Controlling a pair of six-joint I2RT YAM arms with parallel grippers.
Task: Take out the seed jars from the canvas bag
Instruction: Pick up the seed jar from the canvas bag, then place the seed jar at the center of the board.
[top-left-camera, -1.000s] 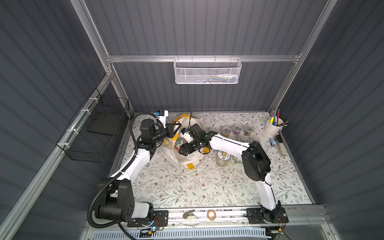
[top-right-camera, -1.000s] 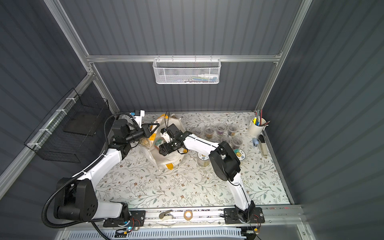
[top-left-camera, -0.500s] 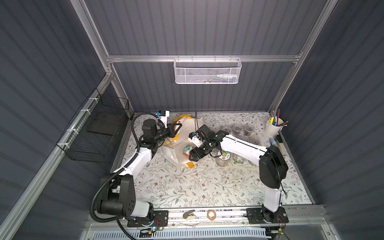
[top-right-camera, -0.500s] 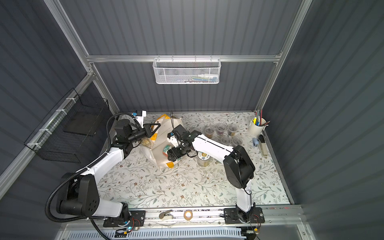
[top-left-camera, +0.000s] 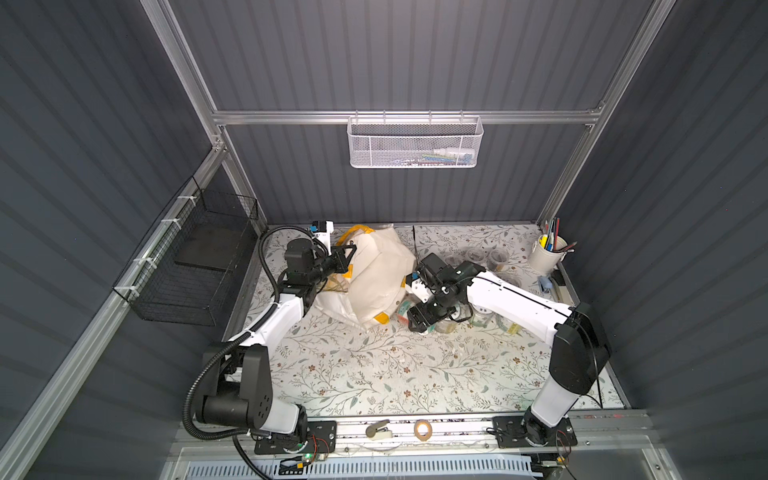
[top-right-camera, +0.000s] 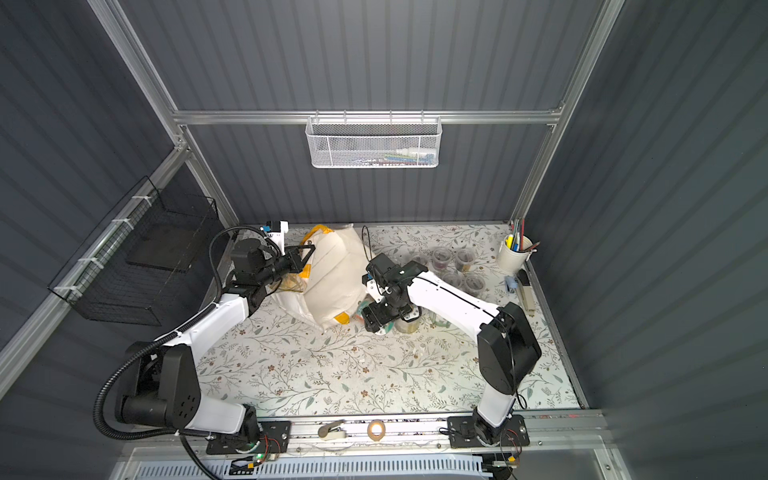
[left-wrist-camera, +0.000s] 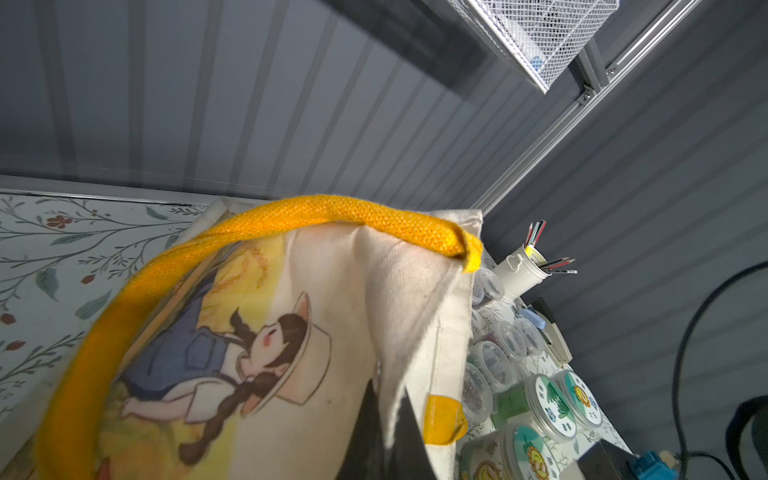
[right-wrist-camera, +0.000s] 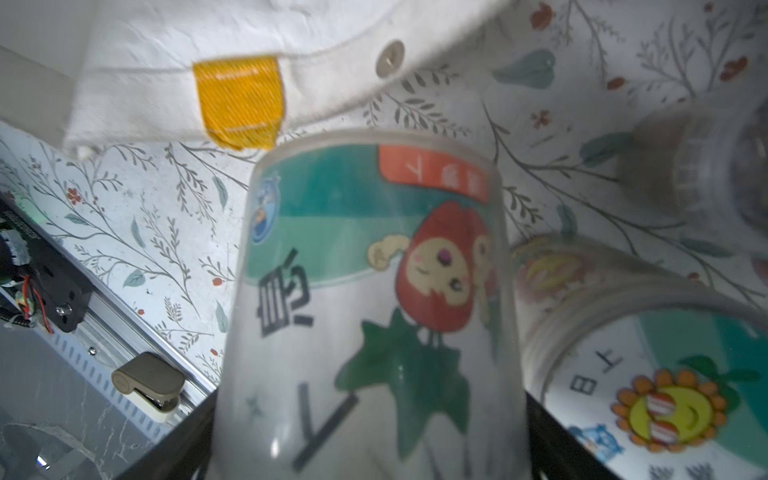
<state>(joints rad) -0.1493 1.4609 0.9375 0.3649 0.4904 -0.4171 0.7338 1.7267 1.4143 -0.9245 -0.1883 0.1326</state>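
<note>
The off-white canvas bag (top-left-camera: 378, 274) (top-right-camera: 332, 274) with yellow handles lies slumped at the back left. My left gripper (top-left-camera: 343, 257) (left-wrist-camera: 390, 432) is shut on the bag's rim fabric beside a yellow patch. Just outside the bag's mouth, low over the table, my right gripper (top-left-camera: 422, 320) (top-right-camera: 378, 320) is shut on a large seed jar (right-wrist-camera: 374, 311) with a green-white pictured label. Right beside it stands another large jar (right-wrist-camera: 665, 395) with a sunflower lid. More large jars (left-wrist-camera: 552, 403) and several small clear cups (top-left-camera: 496, 259) (top-right-camera: 440, 257) stand to the right.
A white pen cup (top-left-camera: 546, 255) stands in the back right corner, with small items (top-left-camera: 545, 284) in front of it. A white mesh basket (top-left-camera: 415, 141) hangs on the back rail. A black wire basket (top-left-camera: 199, 270) hangs on the left wall. A stapler (top-left-camera: 378, 430) and a tape roll (top-left-camera: 423, 428) lie on the front rail.
My right gripper has come out of the bag's mouth with the large jar, moving right and toward the front, beside the other jars. The left gripper keeps its hold on the bag.
</note>
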